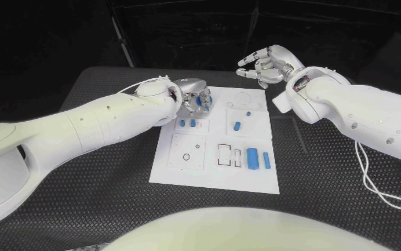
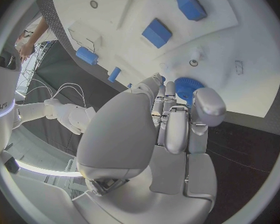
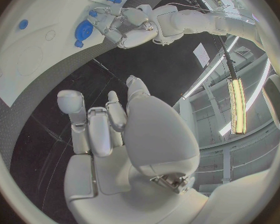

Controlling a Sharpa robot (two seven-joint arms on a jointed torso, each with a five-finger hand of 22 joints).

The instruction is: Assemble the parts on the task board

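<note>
The white task board (image 1: 209, 173) lies in the middle of the black table. My left hand (image 1: 194, 98) is low over its far left corner and holds a small blue part at its fingertips, beside a blue gear (image 2: 187, 87), right at the board's surface (image 2: 246, 40). The right wrist view shows the same gear (image 3: 85, 29) against that left hand (image 3: 124, 25). My right hand (image 1: 268, 65) hangs in the air beyond the board's far right corner, fingers apart and holding nothing. Two small blue blocks (image 1: 187, 123) sit just in front of the left hand, seen closer as blocks (image 2: 157, 32).
Blue cylinders lie on the board's right half: a short pair (image 1: 237, 126) near the middle and a longer pair (image 1: 259, 158) toward the front beside a rectangular slot (image 1: 225, 154). A white cable (image 1: 368, 175) trails over the table at the right.
</note>
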